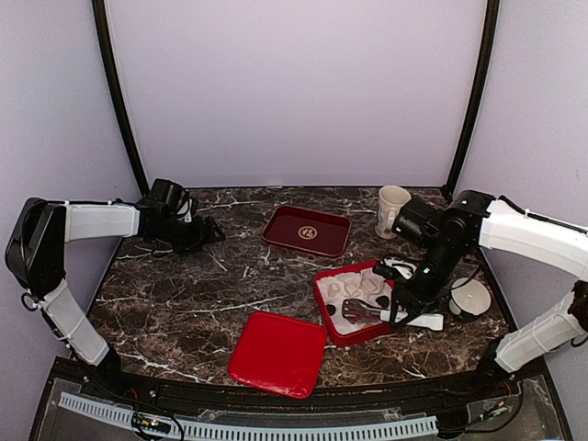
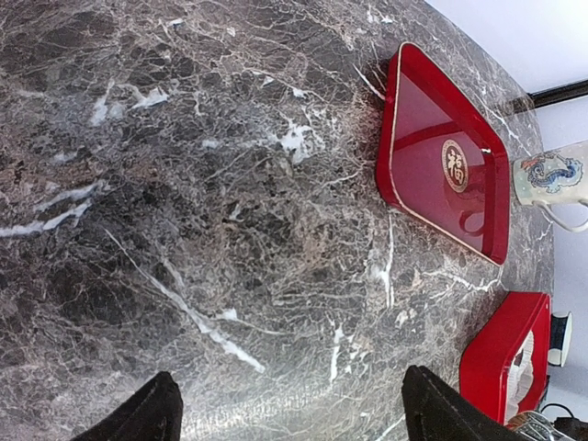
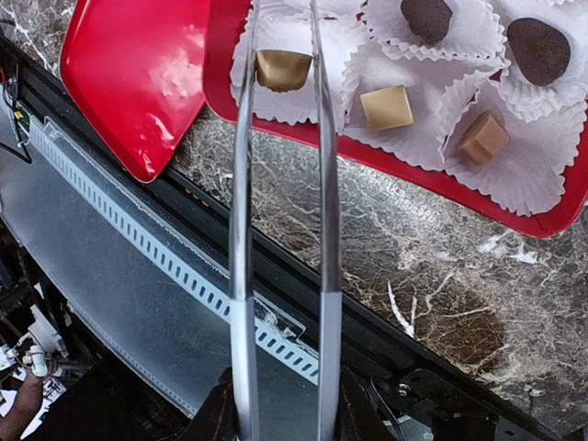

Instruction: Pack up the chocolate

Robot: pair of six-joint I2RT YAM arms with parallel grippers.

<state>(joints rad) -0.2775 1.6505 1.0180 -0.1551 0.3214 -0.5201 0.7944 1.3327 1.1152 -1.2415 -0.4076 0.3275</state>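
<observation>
Marble worktop [image 1: 184, 303]: fills the lower half of the overhead frame.
Right arm [image 1: 537, 234]: enters from the right edge and bends down over the box.
Left arm [image 1: 96, 222]: enters from the left edge, over the upper left of the worktop.
Red lid [image 1: 278, 354]: flat at lower centre, just beside the box's lower-left corner.
Red box [image 1: 321, 296]: right of centre, lined with white paper cups [image 3: 542, 175].
Dark red tray [image 1: 307, 230]: upper centre, gold emblem in its middle.
Mug [image 1: 392, 209]: upright, just right of the tray.
Left pincer [image 2: 289, 415]: released, fingers [image 2: 138, 418] wide apart at the bottom of its wrist view, over bare marble.
Right pincer [image 3: 287, 412]: clenched on metal tongs [image 3: 241, 230], whose two arms run up the frame and flank a tan piece [image 3: 282, 69] at upper left.
Chocolates [image 3: 386, 107]: tan and dark lumps, each in its own cup inside the box. Whether the tongs touch the flanked piece cannot be told.
</observation>
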